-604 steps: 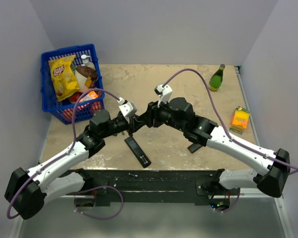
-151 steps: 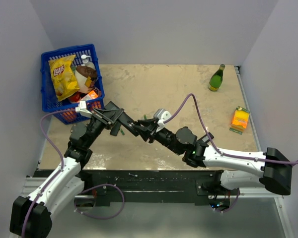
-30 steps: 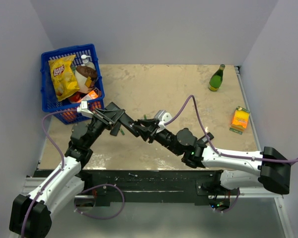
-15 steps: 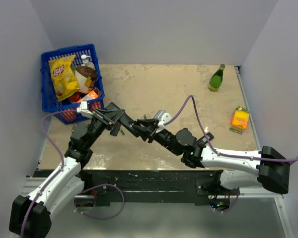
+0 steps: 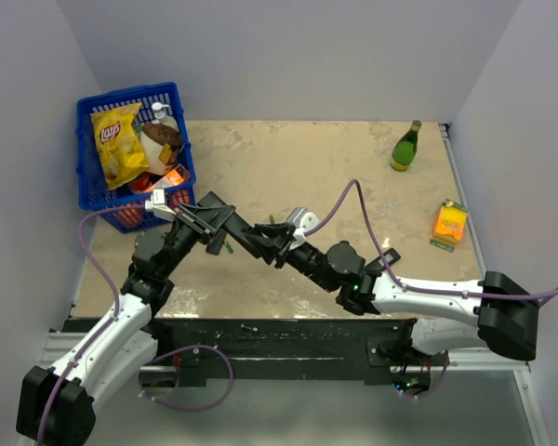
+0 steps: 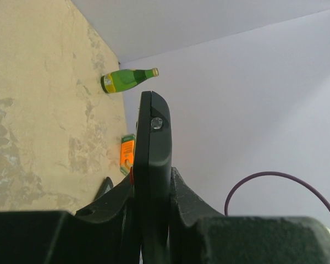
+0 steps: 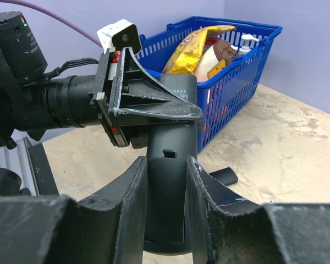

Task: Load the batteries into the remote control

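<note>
The remote control (image 5: 245, 236) is a slim black bar held in the air between both grippers, above the table's near middle. My left gripper (image 5: 225, 226) is shut on one end; in the left wrist view (image 6: 152, 176) the remote (image 6: 154, 148) stands edge-on between the fingers, with a small round metallic spot near its tip. My right gripper (image 5: 265, 243) is shut on the other end. In the right wrist view (image 7: 166, 165) its fingers press both sides of the remote (image 7: 170, 137), where the back cover (image 7: 166, 214) lies on the body. Two loose batteries show on the table.
A blue basket (image 5: 88, 186) of groceries stands at the back left, close behind the left gripper. A green bottle (image 5: 406, 147) stands back right and an orange box (image 5: 451, 223) lies at the right edge. A small black piece (image 7: 224, 176) lies on the table under the arms.
Both grippers keep hold of the remote in the same spot. The right arm's elbow has crept slightly to the left.
</note>
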Robot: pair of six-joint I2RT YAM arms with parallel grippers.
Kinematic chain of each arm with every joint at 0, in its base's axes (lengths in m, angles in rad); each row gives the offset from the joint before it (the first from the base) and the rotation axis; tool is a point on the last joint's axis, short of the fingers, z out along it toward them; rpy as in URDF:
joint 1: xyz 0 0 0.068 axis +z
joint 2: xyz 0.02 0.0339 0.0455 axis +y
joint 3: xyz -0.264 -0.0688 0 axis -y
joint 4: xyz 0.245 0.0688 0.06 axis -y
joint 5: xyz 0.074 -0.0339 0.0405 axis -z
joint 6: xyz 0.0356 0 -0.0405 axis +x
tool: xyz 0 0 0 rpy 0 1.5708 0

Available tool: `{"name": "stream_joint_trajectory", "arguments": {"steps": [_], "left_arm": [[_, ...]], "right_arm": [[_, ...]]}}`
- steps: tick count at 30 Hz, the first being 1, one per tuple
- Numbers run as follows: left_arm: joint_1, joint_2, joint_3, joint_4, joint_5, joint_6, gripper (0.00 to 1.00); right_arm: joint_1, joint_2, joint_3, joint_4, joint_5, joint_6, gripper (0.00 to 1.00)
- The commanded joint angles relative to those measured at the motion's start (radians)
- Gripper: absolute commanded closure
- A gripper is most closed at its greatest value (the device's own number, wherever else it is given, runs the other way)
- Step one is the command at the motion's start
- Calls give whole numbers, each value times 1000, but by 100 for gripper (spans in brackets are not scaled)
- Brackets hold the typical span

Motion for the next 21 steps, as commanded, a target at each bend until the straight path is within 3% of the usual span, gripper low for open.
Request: {"name": "stream_joint_trajectory", "arguments": {"steps": [1, 21], "left_arm": [[-6, -9, 71, 65, 43, -18, 100], [-6, 18, 89, 71, 121, 3, 100]], "right_arm": [[4, -1, -15, 28, 35, -26, 100], [1, -39, -34, 57, 32, -74, 100]]}}
